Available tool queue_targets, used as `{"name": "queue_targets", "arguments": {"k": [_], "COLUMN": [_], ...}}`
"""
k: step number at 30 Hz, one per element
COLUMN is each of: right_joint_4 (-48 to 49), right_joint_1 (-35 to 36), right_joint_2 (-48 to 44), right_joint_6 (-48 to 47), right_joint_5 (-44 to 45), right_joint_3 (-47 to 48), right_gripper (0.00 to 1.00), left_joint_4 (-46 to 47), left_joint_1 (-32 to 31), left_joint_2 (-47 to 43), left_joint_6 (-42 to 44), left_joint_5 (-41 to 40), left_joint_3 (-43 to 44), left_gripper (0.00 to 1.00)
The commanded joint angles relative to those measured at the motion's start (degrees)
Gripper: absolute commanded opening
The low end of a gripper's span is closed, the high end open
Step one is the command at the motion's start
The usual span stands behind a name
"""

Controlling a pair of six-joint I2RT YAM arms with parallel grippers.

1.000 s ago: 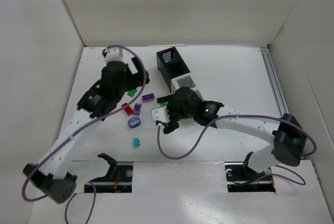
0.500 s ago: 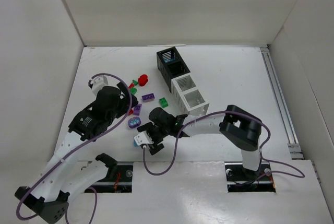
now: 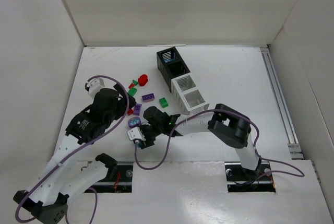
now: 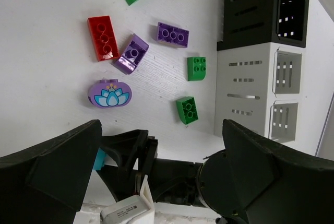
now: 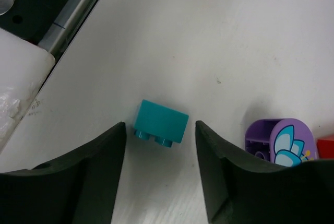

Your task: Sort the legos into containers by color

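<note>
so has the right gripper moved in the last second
Yes. In the top view the right gripper slid away from the containers, toward the near left, and now straddles the cyan lego.

A robotics lab cell is indicated. A white table (image 3: 229, 72) is boxed in on three sides by plain white panels (image 3: 172, 4); the left arm (image 3: 62, 153) and right arm (image 3: 229, 127) are bolted at its near edge, purple cables (image 3: 110, 76) are run exposed (loosely looped), and an aluminium rail (image 3: 276, 93) is fixed along one side.
</note>
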Motion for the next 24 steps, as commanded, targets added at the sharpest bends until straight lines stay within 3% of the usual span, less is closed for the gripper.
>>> {"name": "queue_targets", "arguments": {"k": [1, 4, 12, 19, 24], "right_joint_4": [3.7, 4.9, 6.2, 5.2, -0.3], "right_joint_1": [0.0, 0.0, 0.0, -3.1, -14.7], "right_joint_2": [1.8, 2.4, 0.8, -11.0, -20.8], "right_joint_6": [3.1, 3.9, 4.9, 3.9, 2.0], "right_joint_5": [-3.6, -4.8, -6.6, -7.6, -6.8], "right_joint_3": [1.9, 1.9, 1.4, -0.9, -1.4], "right_gripper": [0.59, 0.52, 0.24, 0.18, 0.19], "left_joint_4": [-1.1, -1.6, -2.1, 2.0, 5.4], "left_joint_1": [-0.3, -0.3, -0.3, -0.3, -0.3], "left_joint_2": [-1.3, -1.3, -1.8, 0.7, 5.2], "left_joint_6": [-1.1, -1.6, -2.8, 0.0, 0.8], "left_joint_5": [-1.5, -1.5, -2.0, 0.8, 1.4], "left_joint_3": [0.2, 0.2, -0.8, -2.5, -3.0], "left_gripper": [1.0, 1.0, 1.0, 1.0, 1.0]}}
